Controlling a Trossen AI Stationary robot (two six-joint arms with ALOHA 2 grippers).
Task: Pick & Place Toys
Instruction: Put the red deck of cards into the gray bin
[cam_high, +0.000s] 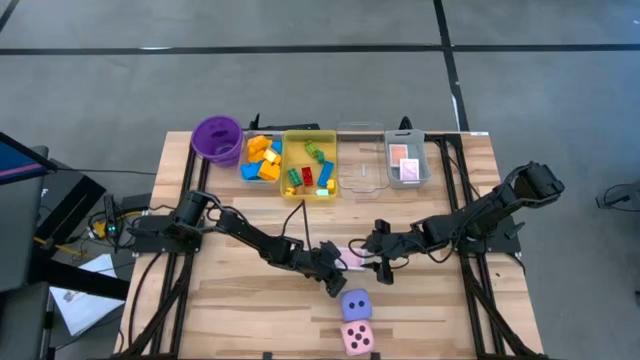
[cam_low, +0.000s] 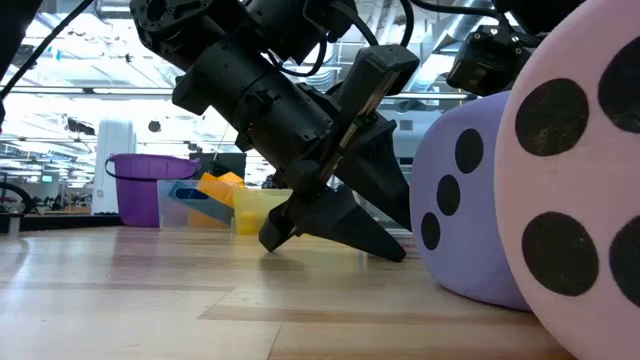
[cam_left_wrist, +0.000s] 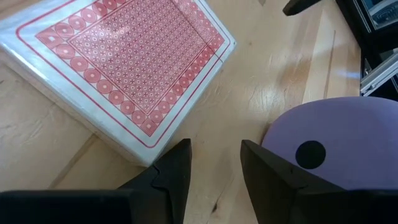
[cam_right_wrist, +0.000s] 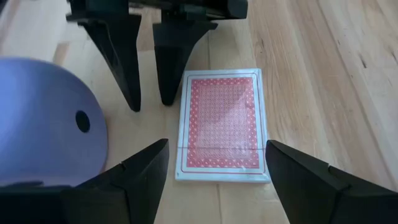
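A deck of pink-backed playing cards (cam_right_wrist: 221, 124) lies flat on the wooden table, seen too in the left wrist view (cam_left_wrist: 124, 68). My right gripper (cam_right_wrist: 217, 146) hangs open above the deck's near end, one finger on either side, touching nothing. My left gripper (cam_left_wrist: 215, 146) is open with a narrow gap and nothing in it. Its fingers point down at the table beside a corner of the deck, between the deck and the purple die (cam_left_wrist: 336, 149). In the high view the left gripper (cam_high: 333, 268) and the right gripper (cam_high: 378, 262) face each other over the deck (cam_high: 352, 255).
The purple die (cam_high: 356, 303) and the pink die (cam_high: 357, 337) sit near the front edge, close by the left gripper. Along the far edge stand a purple cup (cam_high: 217, 138), a clear tray of bricks (cam_high: 262, 158), a yellow tray of bricks (cam_high: 309, 165), a clear tray (cam_high: 360, 168) and a grey tray holding cards (cam_high: 407, 162).
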